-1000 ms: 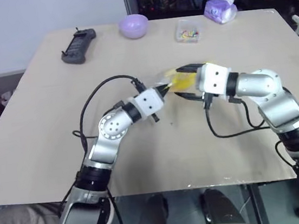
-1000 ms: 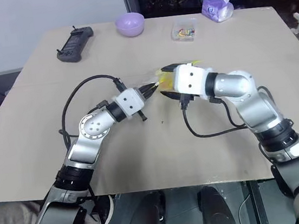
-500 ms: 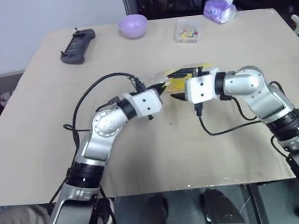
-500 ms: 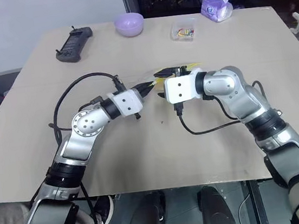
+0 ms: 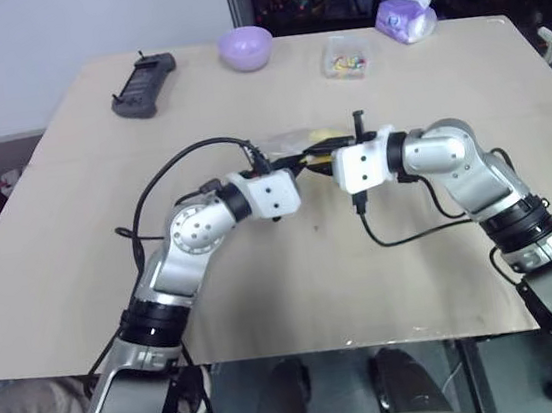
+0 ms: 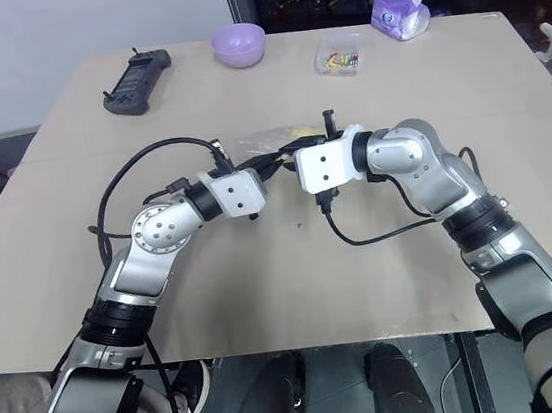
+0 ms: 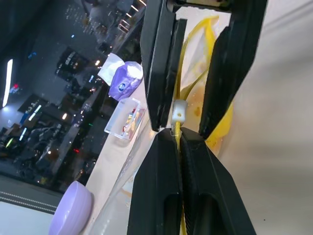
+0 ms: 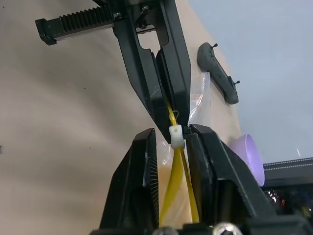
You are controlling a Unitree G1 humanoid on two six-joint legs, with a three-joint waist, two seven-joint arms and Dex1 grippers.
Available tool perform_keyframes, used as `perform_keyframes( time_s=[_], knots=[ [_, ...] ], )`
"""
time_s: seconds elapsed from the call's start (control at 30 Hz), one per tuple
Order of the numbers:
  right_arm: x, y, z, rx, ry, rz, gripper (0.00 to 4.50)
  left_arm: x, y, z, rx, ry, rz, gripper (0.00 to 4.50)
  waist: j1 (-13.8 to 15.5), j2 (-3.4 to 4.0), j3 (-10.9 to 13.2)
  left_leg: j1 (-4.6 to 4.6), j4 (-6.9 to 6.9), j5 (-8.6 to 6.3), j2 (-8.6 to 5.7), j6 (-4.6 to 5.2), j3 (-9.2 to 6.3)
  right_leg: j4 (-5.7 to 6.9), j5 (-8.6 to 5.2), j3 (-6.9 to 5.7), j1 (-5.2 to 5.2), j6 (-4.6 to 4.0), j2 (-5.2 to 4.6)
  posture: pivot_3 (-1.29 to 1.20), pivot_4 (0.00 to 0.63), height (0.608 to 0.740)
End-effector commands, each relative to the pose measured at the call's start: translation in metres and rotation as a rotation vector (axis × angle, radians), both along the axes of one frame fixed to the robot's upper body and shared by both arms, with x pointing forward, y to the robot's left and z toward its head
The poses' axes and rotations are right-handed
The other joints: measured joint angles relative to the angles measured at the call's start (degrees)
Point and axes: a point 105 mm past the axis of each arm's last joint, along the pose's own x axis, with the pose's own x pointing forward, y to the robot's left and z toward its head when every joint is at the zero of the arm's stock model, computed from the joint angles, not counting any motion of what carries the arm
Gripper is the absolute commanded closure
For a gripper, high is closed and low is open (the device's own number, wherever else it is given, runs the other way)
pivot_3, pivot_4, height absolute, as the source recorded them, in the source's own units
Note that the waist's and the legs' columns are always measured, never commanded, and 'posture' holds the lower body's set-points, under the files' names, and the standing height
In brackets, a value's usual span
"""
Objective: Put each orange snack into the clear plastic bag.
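The clear plastic bag lies crinkled at the table's middle, with its yellow zip strip running between both grippers. My left gripper is shut on that strip just beside the white zip slider. My right gripper faces it tip to tip, its fingers drawn in close on either side of the slider. In the head views the two grippers meet at the bag's near edge. The orange snack shows through the film.
At the table's far edge stand a lilac bowl, a black handheld remote, a small clear box of colourful bits and a purple tissue pack. Black cables loop from both wrists onto the table.
My right gripper has rolled, edged left toward the left gripper, and its jaws have narrowed from wide around the bag's edge to close about the slider. The left gripper kept its hold, wrist rolling slightly.
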Motion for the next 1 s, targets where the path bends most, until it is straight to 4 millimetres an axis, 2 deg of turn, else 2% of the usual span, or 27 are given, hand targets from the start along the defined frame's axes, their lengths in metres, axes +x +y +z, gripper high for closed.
perform_keyframes(
  time_s=[0.03, 0.1, 0.2, 0.23, 0.43, 0.63, 1.0],
  knots=[
    [-0.003, 0.005, 0.019, 0.022, -0.063, 0.029, 3.5, -0.005, -0.005, 0.011, 0.002, -0.054, -0.031, 4.5, -0.01, 0.0, 0.0, 0.0, 0.0, 0.0, 0.0, 0.0, 0.0, 0.0, 0.0, 0.0, 0.0, 0.0, 0.0, 0.0, 0.15, 0.74],
    [-0.002, 0.006, 0.019, 0.024, -0.064, 0.03, 3.5, -0.004, -0.005, 0.011, 0.001, -0.053, -0.029, 4.5, -0.01, 0.0, 0.0, 0.0, 0.0, 0.0, 0.0, 0.0, 0.0, 0.01, 0.0, 0.0, 0.0, 0.0, 0.0, 0.0, 0.15, 0.74],
    [-0.002, 0.006, 0.019, 0.024, -0.063, 0.03, 4.33, -0.003, -0.005, 0.01, -0.001, -0.052, -0.027, 4.5, -0.01, 0.0, 0.0, 0.0, 0.0, 0.0, 0.0, 0.0, 0.0, 0.0, 0.0, 0.0, 0.0, 0.0, 0.0, 0.0, 0.15, 0.74],
    [-0.002, 0.006, 0.019, 0.024, -0.063, 0.03, 4.47, -0.003, -0.005, 0.01, -0.002, -0.051, -0.027, 4.5, -0.01, 0.0, 0.0, 0.0, 0.0, 0.0, 0.0, 0.0, 0.0, 0.01, 0.0, 0.0, 0.0, 0.0, 0.0, 0.0, 0.15, 0.74],
    [-0.003, 0.004, 0.022, 0.034, -0.07, 0.024, 4.47, 0.001, 0.0, 0.01, -0.012, -0.048, 0.001, 4.5, -0.01, 0.0, 0.0, 0.0, 0.0, 0.0, 0.0, 0.0, 0.0, 0.01, 0.0, 0.0, 0.0, 0.0, 0.0, 0.0, 0.15, 0.74],
    [0.002, -0.006, 0.02, 0.03, -0.062, -0.022, 4.47, 0.006, 0.012, 0.004, 0.02, -0.063, 0.059, 4.5, -0.01, 0.0, 0.0, 0.0, 0.0, 0.0, 0.0, 0.0, 0.0, 0.01, 0.0, 0.0, 0.0, 0.0, 0.0, 0.0, 0.15, 0.74],
    [0.021, -0.032, 0.017, 0.036, -0.049, -0.182, 4.47, 0.031, 0.046, 0.013, 0.065, -0.172, 0.255, 4.5, 0.01, 0.0, 0.0, 0.0, 0.0, 0.0, 0.0, 0.0, 0.0, 0.01, 0.0, 0.0, -0.01, 0.0, 0.0, 0.0, 0.15, 0.74]
  ],
)
